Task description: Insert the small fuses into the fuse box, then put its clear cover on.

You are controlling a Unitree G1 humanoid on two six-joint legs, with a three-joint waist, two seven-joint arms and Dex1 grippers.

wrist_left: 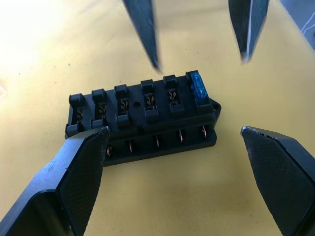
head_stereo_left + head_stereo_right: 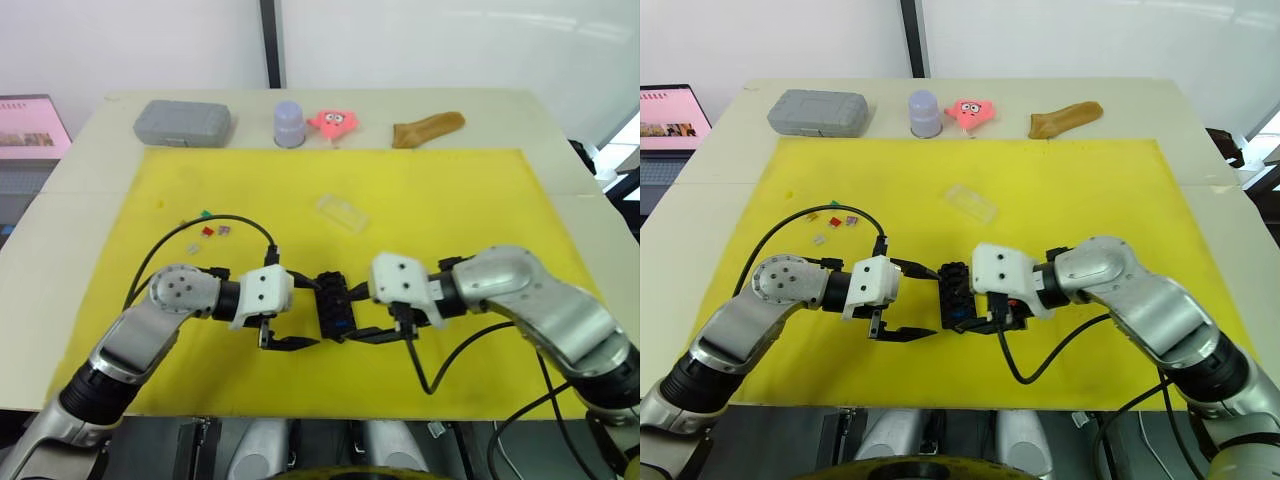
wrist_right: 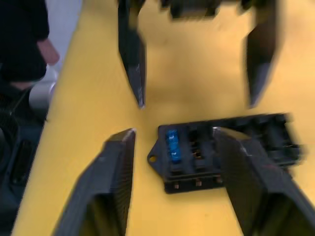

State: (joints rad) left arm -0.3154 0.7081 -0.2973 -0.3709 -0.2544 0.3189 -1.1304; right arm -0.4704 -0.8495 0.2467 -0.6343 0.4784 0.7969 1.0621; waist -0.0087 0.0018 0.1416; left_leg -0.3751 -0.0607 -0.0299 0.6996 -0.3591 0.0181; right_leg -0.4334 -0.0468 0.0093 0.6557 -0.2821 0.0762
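Note:
The black fuse box (image 2: 335, 303) lies on the yellow mat near the front edge, between my two grippers. A blue fuse (image 1: 199, 88) sits in the slot at its near end. My left gripper (image 2: 305, 312) is open, its fingers (image 1: 74, 182) spread wider than the box and pointing at its left side. My right gripper (image 2: 352, 312) is open at the box's right side, and one of its fingers (image 3: 246, 172) overlaps the box (image 3: 221, 152). Several loose small fuses (image 2: 208, 230) lie on the mat's left part. The clear cover (image 2: 341, 212) lies mid-mat, behind the box.
Along the table's back edge stand a grey case (image 2: 183, 121), a lilac cup (image 2: 289, 123), a pink toy (image 2: 334, 122) and a brown object (image 2: 428, 127). A black cable (image 2: 200, 225) arcs from my left wrist over the mat near the loose fuses.

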